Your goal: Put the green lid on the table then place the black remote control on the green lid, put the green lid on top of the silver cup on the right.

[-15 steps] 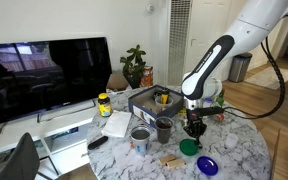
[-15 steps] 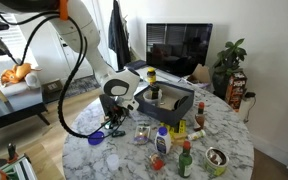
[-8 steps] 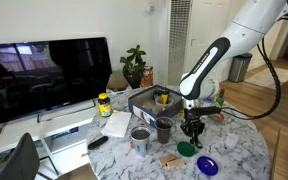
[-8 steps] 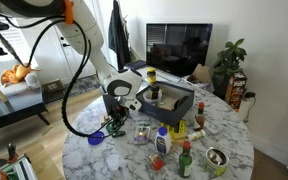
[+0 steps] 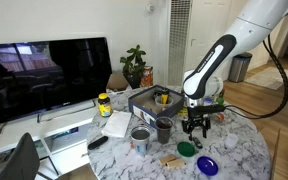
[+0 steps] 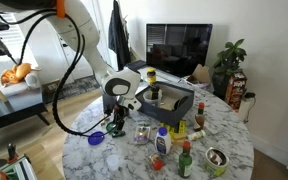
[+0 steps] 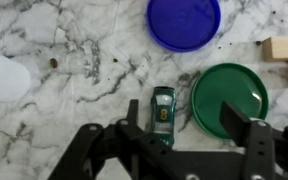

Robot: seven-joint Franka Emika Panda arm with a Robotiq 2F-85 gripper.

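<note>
Fingers (image 7: 234, 120) of your gripper (image 7: 182, 135) are wide apart and hold nothing. The green lid (image 7: 229, 100) lies flat on the marble table (image 7: 64, 40), so that first part looks done. The black remote control (image 7: 162, 115) lies on the table just left of the lid in the wrist view, not on it yet. You have yet to put it on the lid, then take the lid to the silver cup (image 5: 140, 138). Your arm (image 5: 209, 65) bends down from high up. The gripper points down at a slant over the remote.
</note>
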